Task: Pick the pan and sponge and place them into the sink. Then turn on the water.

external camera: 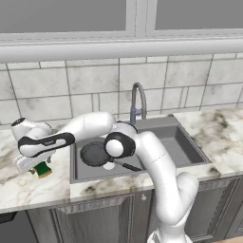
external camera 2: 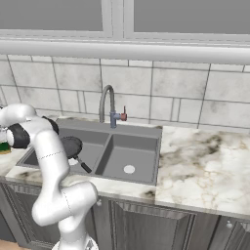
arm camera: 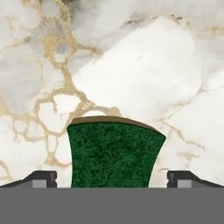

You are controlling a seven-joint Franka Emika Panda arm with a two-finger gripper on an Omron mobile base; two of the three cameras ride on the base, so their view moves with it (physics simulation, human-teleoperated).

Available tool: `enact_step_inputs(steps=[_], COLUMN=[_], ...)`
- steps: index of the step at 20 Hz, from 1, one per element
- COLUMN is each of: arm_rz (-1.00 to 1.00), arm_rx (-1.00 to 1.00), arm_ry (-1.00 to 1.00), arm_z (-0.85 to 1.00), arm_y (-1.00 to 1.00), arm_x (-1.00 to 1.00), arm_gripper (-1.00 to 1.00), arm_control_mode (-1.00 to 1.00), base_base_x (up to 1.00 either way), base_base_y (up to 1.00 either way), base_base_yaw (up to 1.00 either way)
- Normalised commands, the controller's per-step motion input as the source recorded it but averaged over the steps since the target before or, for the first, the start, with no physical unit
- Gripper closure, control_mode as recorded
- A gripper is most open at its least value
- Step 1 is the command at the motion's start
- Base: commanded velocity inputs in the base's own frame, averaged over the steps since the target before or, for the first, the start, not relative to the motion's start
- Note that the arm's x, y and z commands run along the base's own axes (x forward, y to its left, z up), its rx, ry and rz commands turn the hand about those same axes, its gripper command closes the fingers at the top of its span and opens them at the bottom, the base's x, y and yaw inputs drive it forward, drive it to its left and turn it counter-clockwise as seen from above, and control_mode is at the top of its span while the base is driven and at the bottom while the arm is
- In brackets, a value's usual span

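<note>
The sponge (arm camera: 114, 155), green on top with a yellow edge, lies on the marble counter left of the sink (external camera: 176, 144). My gripper (arm camera: 114, 179) hangs straight over it, open, with one dark fingertip (arm camera: 43, 178) on each side and a clear gap to the sponge. In the left base view the hand is low over the sponge (external camera: 44, 169) with the gripper (external camera: 38, 170) at it. The dark round pan (external camera: 95, 153) sits in the left basin, its thin black handle pointing toward the front. The pan (external camera 2: 71, 145) and the sink (external camera 2: 134, 146) also show from the right. No water runs.
The arched grey faucet (external camera: 137, 102) stands behind the sink's middle, with a small red lever at its base (external camera 2: 123, 115). A tiled wall rises behind the counter. Marble counter (external camera 2: 205, 161) stretches right of the sink. My arm crosses above the left basin.
</note>
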Motion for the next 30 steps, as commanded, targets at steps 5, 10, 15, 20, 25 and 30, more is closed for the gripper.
enact_step_inputs(steps=[5,10,15,20,25,30], arm_rz=[0.01,0.00,0.01,0.03,0.05,0.05], arm_rx=[-0.05,-0.07,-0.01,0.00,0.00,0.00], arm_ry=[0.00,0.00,0.00,0.00,-0.07,-0.12], arm_z=[-0.30,-0.61,-0.45,-0.15,0.04,0.10], arm_y=[-0.11,0.00,0.00,-0.02,-0.48,-0.83], arm_x=[-0.01,-0.04,0.00,0.00,-0.16,-0.22], arm_gripper=[-1.00,-1.00,1.00,1.00,1.00,1.00], arm_control_mode=[-1.00,-1.00,-1.00,-1.00,-1.00,-1.00], base_base_x=[0.00,0.00,0.00,0.00,0.00,0.00], base_base_y=[0.00,0.00,0.00,0.00,0.00,0.00], base_base_yaw=[0.00,0.00,0.00,0.00,0.00,0.00])
